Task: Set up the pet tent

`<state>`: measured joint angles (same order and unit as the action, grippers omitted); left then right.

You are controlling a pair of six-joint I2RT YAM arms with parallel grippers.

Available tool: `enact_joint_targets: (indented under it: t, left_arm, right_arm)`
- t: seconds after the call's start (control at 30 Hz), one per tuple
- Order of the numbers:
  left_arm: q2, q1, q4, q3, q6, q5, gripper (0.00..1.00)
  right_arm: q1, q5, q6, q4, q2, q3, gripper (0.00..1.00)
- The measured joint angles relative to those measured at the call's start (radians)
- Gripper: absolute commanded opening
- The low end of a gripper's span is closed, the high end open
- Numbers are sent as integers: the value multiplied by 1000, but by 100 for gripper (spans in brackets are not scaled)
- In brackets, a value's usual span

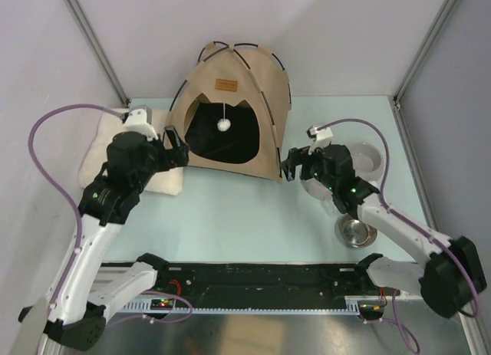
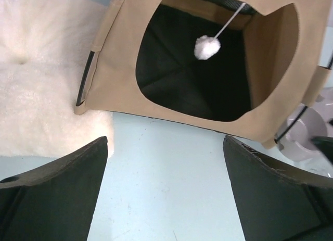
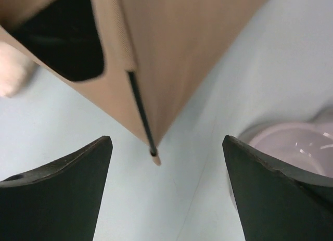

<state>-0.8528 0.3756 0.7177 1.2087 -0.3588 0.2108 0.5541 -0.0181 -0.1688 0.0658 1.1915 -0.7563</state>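
The tan pet tent (image 1: 245,87) stands upright at the back middle of the table, dark poles arched over it, brown label above the opening, white pompom (image 1: 223,125) hanging in the doorway. My left gripper (image 1: 177,149) is open and empty just left of the tent's front left corner. In the left wrist view the tent (image 2: 119,69) and its pompom (image 2: 207,47) face me across bare table. My right gripper (image 1: 291,165) is open and empty beside the tent's front right corner. In the right wrist view that corner's pole end (image 3: 153,152) sits between my fingers, untouched.
A fluffy cream cushion (image 1: 165,179) lies left of the tent, under my left arm. A pale grey bowl (image 1: 370,157) and a small steel bowl (image 1: 356,232) sit on the right. Metal frame posts (image 1: 92,41) rise at the back corners.
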Motion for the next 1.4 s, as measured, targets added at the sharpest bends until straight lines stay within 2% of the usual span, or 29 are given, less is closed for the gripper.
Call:
enact_joint_targets:
  t: [0.17,0.3,0.53,0.63,0.87,1.1,1.4]
  left_arm:
    - [-89,-9,1,32,3,33,99]
    - [-103,-13,1,51,2,42,100]
    - [-61,-16,2,61,2,26,100]
    - [-27,-20,2,61,0,-8,100]
    - [37,-26,2,61,-3,-69,100]
    - [57,-30,1,57,-3,-94,100]
    - [51,-32,2,46,-3,-117,100]
  right_arm:
    - [13,26,-14,38,-131,-23,92]
    - [28,50,-1,61,-72,-106,84]
    - [38,47,66,54,153,-266,45]
    - [30,25,100,38,222,-304,26]
    - [16,-2,159,0,269,-319,3]
    - [18,-134,205,-26,259,-312,0]
    - [-17,-255,251,-56,110,-159,0]
